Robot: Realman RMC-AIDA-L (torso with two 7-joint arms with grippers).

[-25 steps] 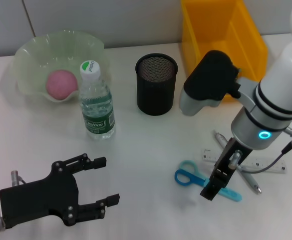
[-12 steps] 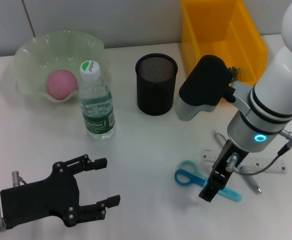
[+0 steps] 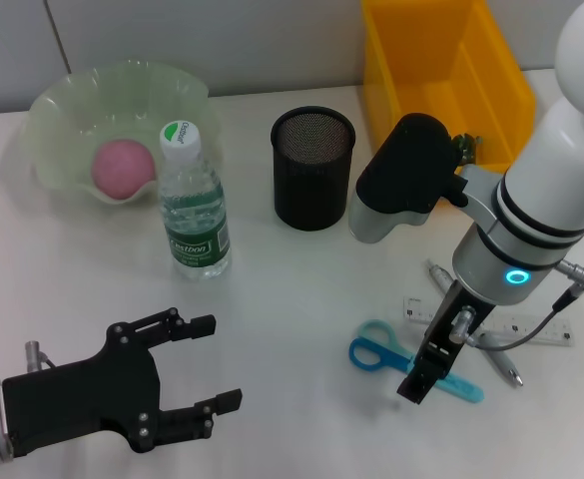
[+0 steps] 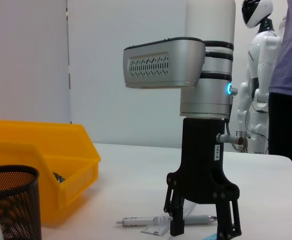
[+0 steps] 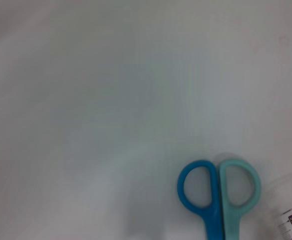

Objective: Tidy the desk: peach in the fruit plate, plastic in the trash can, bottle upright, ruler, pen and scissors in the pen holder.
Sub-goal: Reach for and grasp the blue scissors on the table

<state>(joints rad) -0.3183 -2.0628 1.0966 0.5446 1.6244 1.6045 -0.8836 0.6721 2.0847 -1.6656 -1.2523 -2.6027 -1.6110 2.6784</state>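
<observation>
Two arms here, but we'd pick the right gripper [image 3: 423, 379], fingers spread and empty right over the scissors [image 3: 401, 356] lying diagonally on the desk, right of centre.

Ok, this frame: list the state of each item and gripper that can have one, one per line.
peach: in the fruit plate
bottle: upright, capped
pen holder: upright, looks empty
scissors: flat on desk, closed
ruler: flat on desk
pen: flat on desk
right gripper: open, over the scissors
left gripper: open, idle near front edge
</observation>
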